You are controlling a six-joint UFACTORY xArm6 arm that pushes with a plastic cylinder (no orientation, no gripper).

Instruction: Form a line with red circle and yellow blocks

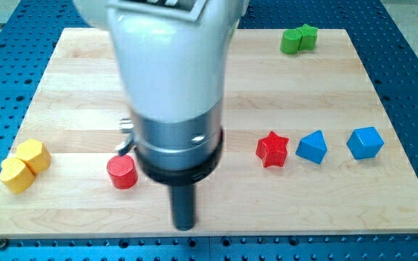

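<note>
A red circle block (pixel 122 172) lies on the wooden board (pixel 303 94) at the view's lower left. Two yellow blocks sit at the far left edge, touching each other: a yellow hexagon-like block (pixel 34 155) and a second yellow block (pixel 17 175) just below and left of it. My tip (pixel 185 226) is near the board's bottom edge, to the right of the red circle and a little below it, not touching it. The arm's large white and grey body (pixel 173 87) hides the board's middle.
A red star (pixel 272 149) lies right of centre. Two blue blocks sit to its right, one (pixel 312 147) beside the star and one (pixel 364 143) further right. Two green blocks (pixel 299 38) touch each other at the top right.
</note>
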